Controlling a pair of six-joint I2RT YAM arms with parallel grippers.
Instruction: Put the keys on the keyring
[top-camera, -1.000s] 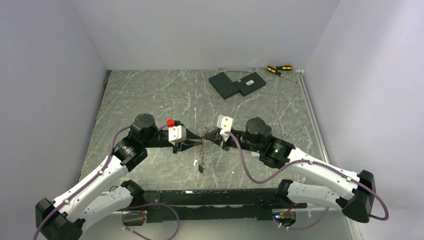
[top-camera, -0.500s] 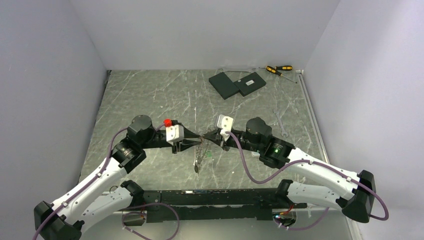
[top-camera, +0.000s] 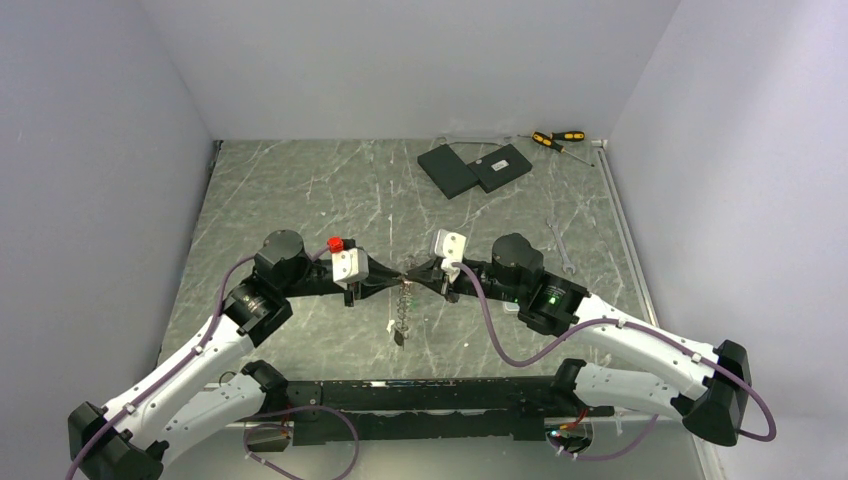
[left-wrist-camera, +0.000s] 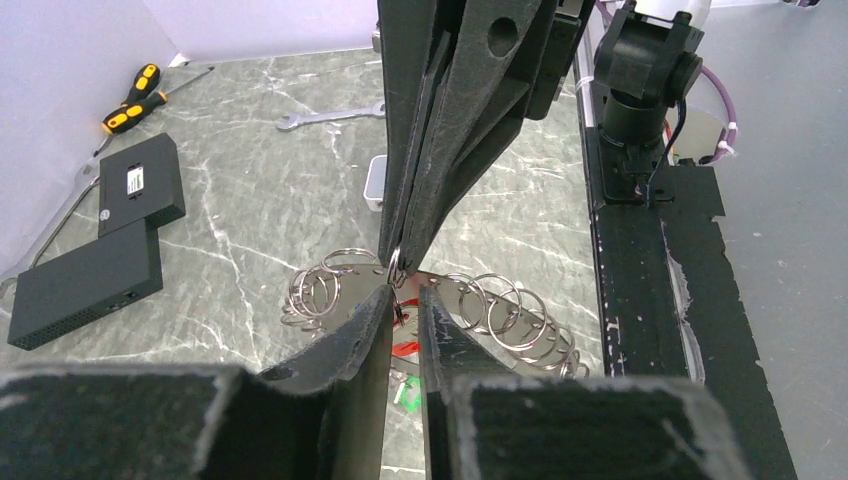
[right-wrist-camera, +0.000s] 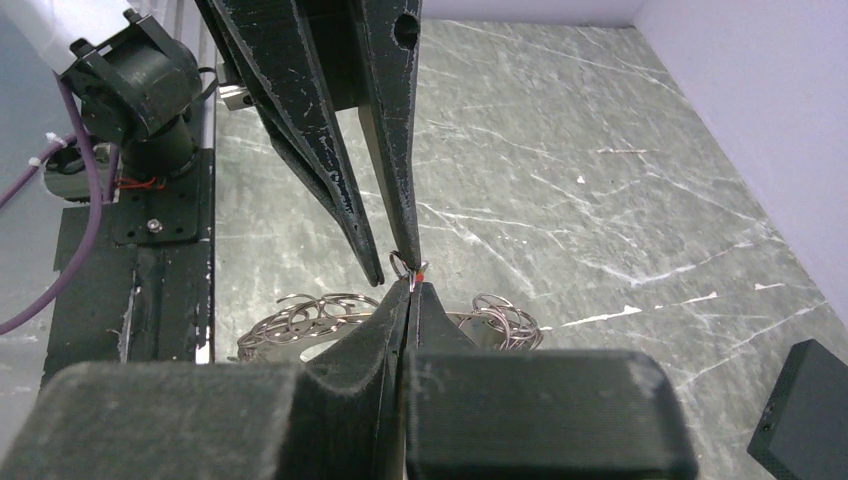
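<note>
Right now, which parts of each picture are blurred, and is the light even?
Top external view: soft even light, all sharp, but the keyring is too small to read. Left wrist view: the left gripper looms close and soft. Right wrist view: the right gripper is blurred; the table is sharp.

table (top-camera: 300, 190): grey, white-veined | slabs (top-camera: 475, 168): black | screwdrivers (top-camera: 558, 138): yellow-black | keyring (left-wrist-camera: 500, 312): silver
</note>
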